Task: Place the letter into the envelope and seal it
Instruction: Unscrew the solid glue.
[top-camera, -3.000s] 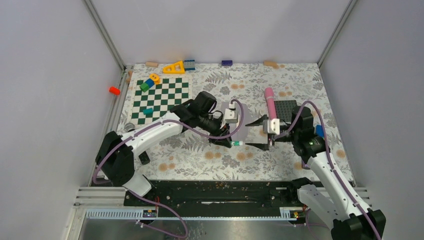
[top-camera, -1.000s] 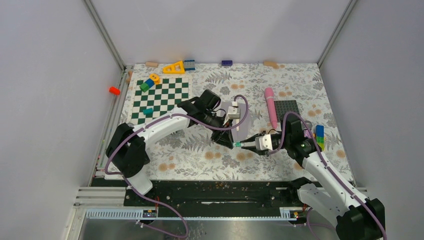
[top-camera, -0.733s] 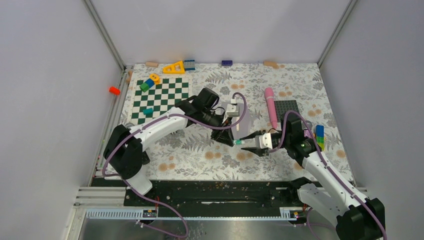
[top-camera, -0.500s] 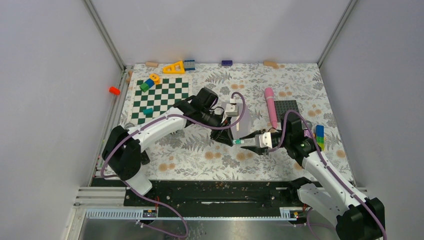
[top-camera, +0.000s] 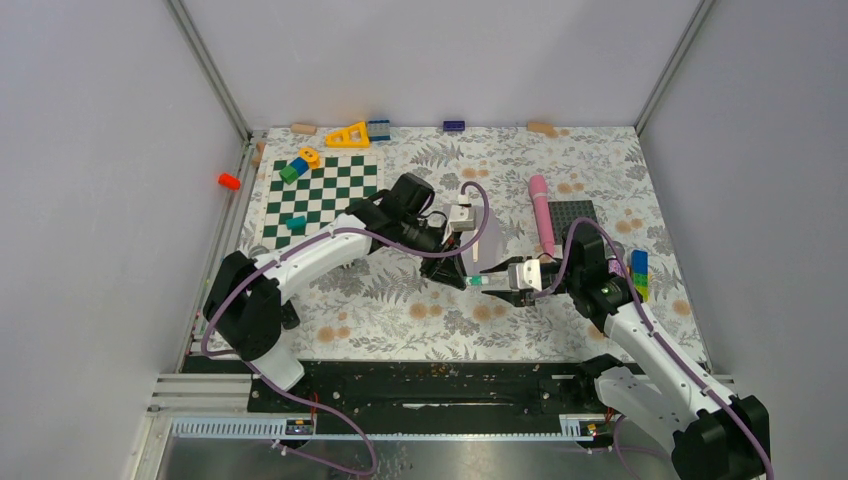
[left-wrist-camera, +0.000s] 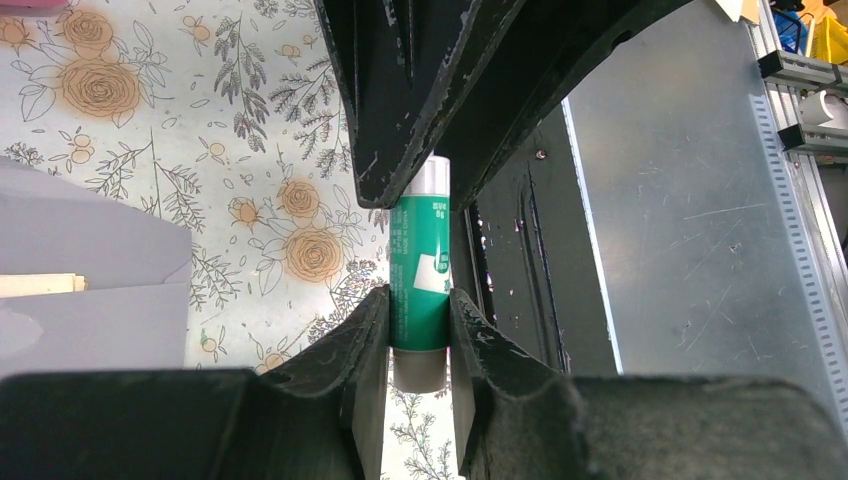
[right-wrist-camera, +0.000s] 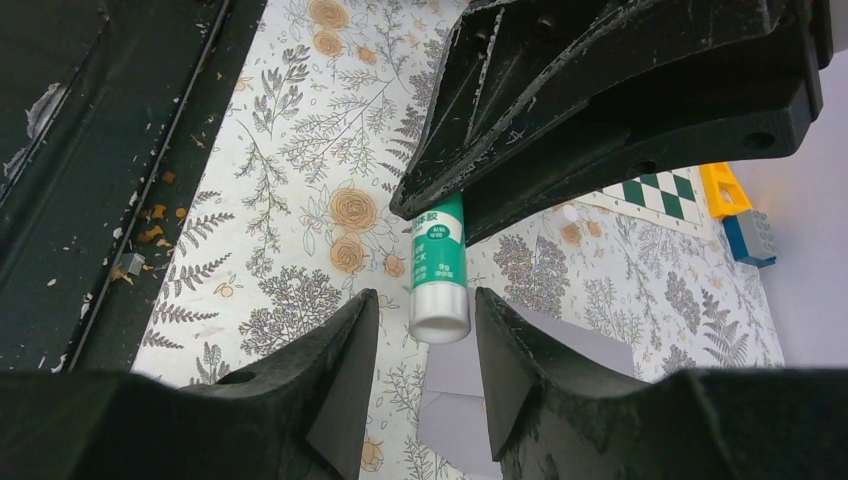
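Observation:
A green glue stick (left-wrist-camera: 420, 270) is clamped between the fingers of my left gripper (left-wrist-camera: 418, 300), held level above the mat. Its silver end (right-wrist-camera: 438, 322) points at my right gripper (right-wrist-camera: 425, 300), which stands open with a finger on each side and a small gap to both. In the top view the two grippers meet nose to nose at the glue stick (top-camera: 478, 283). The pale lavender envelope (top-camera: 492, 240) lies flat on the mat just behind them, also in the wrist views (left-wrist-camera: 90, 300) (right-wrist-camera: 560, 360). A cream strip, perhaps the letter (left-wrist-camera: 40, 285), shows at its fold.
A pink cylinder (top-camera: 541, 214) and a dark grey studded plate (top-camera: 578, 214) lie right of the envelope. A coloured brick stack (top-camera: 640, 275) sits by the right arm. The green chessboard (top-camera: 320, 195) with small blocks is at the left, and loose blocks line the back wall.
My right gripper came in to the glue stick's silver end, and its jaws have narrowed around it over the last few seconds. The left gripper keeps its grip and has barely moved.

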